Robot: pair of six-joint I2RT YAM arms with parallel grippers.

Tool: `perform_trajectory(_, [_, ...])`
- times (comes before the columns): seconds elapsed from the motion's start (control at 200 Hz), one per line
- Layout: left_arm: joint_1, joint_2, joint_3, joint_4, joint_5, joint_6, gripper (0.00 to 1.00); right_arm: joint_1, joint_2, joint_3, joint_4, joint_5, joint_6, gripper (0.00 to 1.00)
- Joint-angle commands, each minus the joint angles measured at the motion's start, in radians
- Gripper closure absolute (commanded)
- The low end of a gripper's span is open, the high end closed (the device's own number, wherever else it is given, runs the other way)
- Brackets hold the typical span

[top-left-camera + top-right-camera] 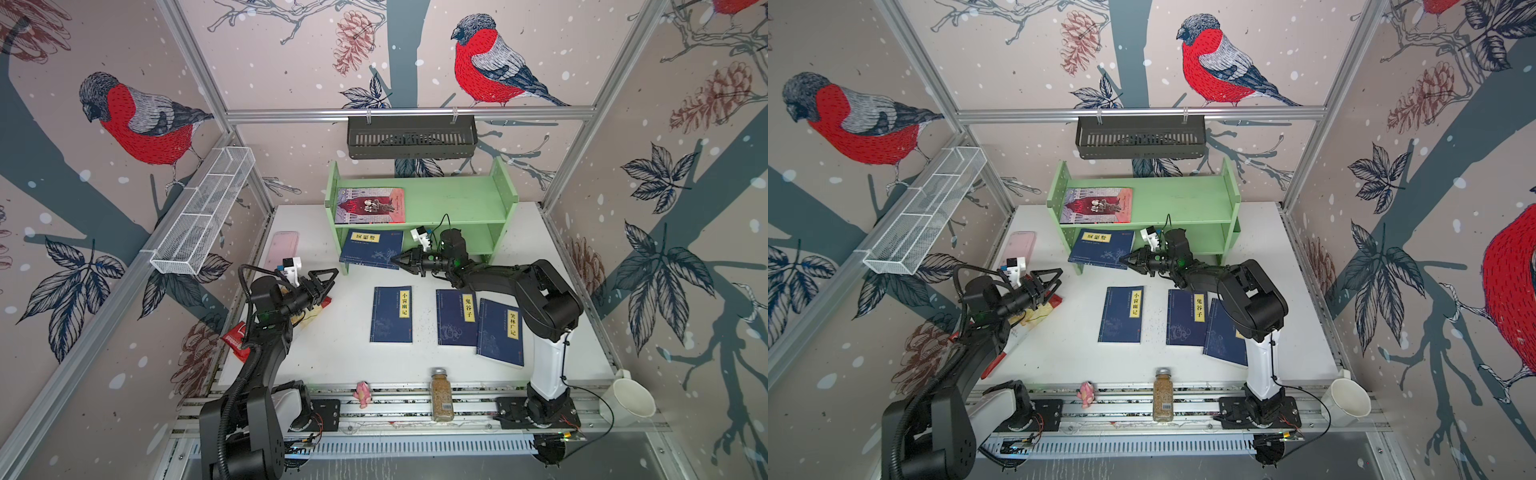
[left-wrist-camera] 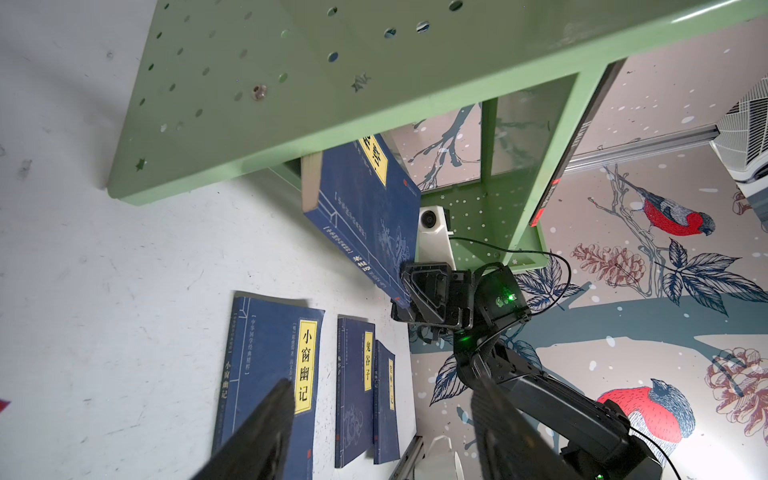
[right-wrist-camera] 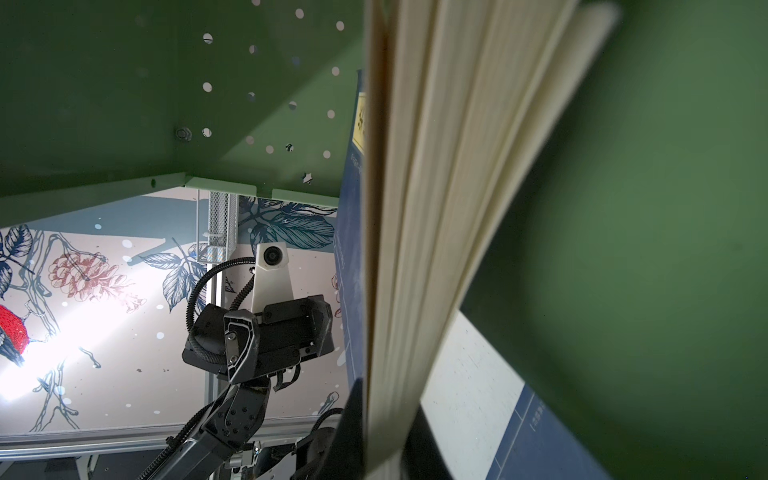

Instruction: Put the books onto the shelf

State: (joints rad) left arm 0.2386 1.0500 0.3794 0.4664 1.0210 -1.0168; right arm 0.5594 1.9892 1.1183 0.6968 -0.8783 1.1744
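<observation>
one navy book (image 1: 368,249) is clenched at its edge by the right tool (image 1: 395,260), half inside the lower tier of the shelf (image 1: 457,199) at the bench's (image 1: 332,365) 12 o'clock. next it likely needs pushing deeper, then letting go. three loose books (image 1: 456,318) lie toward 5 o'clock; the left tool (image 1: 331,280) gapes empty.

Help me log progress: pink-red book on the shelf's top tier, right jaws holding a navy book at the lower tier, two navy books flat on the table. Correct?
Not two: both top views show three navy books flat on the table. The pink-red book lies on the shelf's top tier; the right gripper holds a navy book at the lower tier.
</observation>
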Motion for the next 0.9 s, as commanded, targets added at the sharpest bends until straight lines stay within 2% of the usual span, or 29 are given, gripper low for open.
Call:
perform_trajectory(0.0, [0.002,-0.005,-0.004,0.044,0.024,-0.008,0.32,0.0,-0.006,0.013,0.004,0.012,-0.01,0.89])
perform_trajectory(0.335, [0.002,-0.01,-0.007,0.058,0.025,-0.022,0.32,-0.01,-0.039,0.027,-0.018,0.005,-0.012,0.92])
perform_trajectory(0.65, [0.002,-0.018,-0.011,0.063,0.024,-0.028,0.31,-0.023,-0.027,0.07,-0.101,0.004,-0.049,0.85])
perform_trajectory(0.715, [0.002,-0.021,-0.013,0.063,0.025,-0.028,0.31,-0.024,-0.023,0.07,-0.102,0.003,-0.047,0.81])
perform_trajectory(0.896, [0.002,-0.031,-0.016,0.061,0.025,-0.029,0.31,-0.023,-0.03,0.063,-0.122,0.006,-0.055,0.6])
